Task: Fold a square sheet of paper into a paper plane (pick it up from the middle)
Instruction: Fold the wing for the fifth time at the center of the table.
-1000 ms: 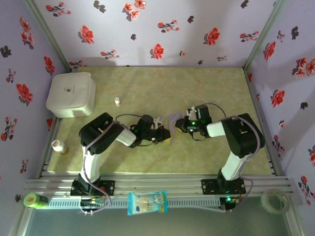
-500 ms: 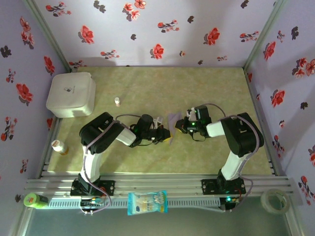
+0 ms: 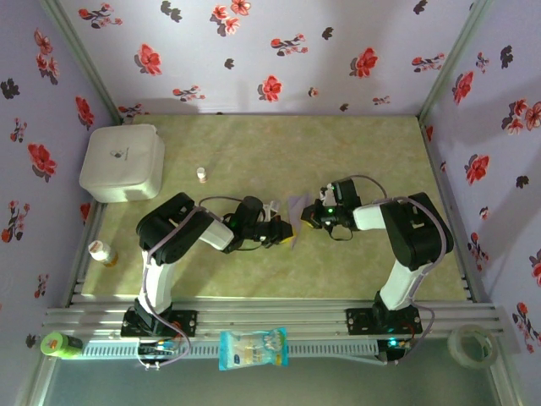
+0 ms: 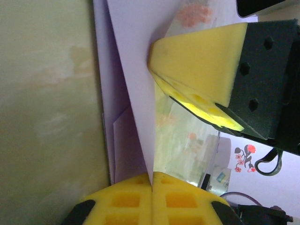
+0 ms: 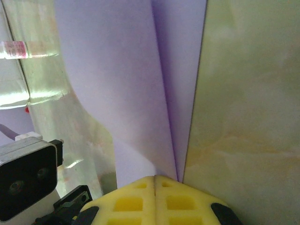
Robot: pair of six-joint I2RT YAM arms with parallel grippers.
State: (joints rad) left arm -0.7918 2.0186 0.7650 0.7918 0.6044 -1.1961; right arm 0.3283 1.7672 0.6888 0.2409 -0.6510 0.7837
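The pale-lilac sheet of paper (image 3: 297, 205) is folded into layers with a long crease and stands edge-up above the table's middle. My left gripper (image 3: 287, 230) is shut on its lower edge. In the left wrist view the paper (image 4: 131, 70) runs up from the closed yellow tips (image 4: 153, 176), with one right fingertip (image 4: 201, 65) pressed on the fold. My right gripper (image 3: 309, 216) is shut on the paper from the other side. In the right wrist view the layers (image 5: 122, 84) fan out from the closed tips (image 5: 155, 177). Whether this is the paper plane's shape I cannot tell.
A white rounded box (image 3: 122, 162) sits at the back left, with a small bottle (image 3: 201, 174) to its right. Another bottle (image 3: 102, 252) stands at the left edge. A blue-and-white packet (image 3: 253, 348), a green bottle (image 3: 61, 344) and a tape roll (image 3: 471, 345) lie along the front rail.
My right gripper has shifted slightly left, closer to the left gripper. The paper stays held between both.
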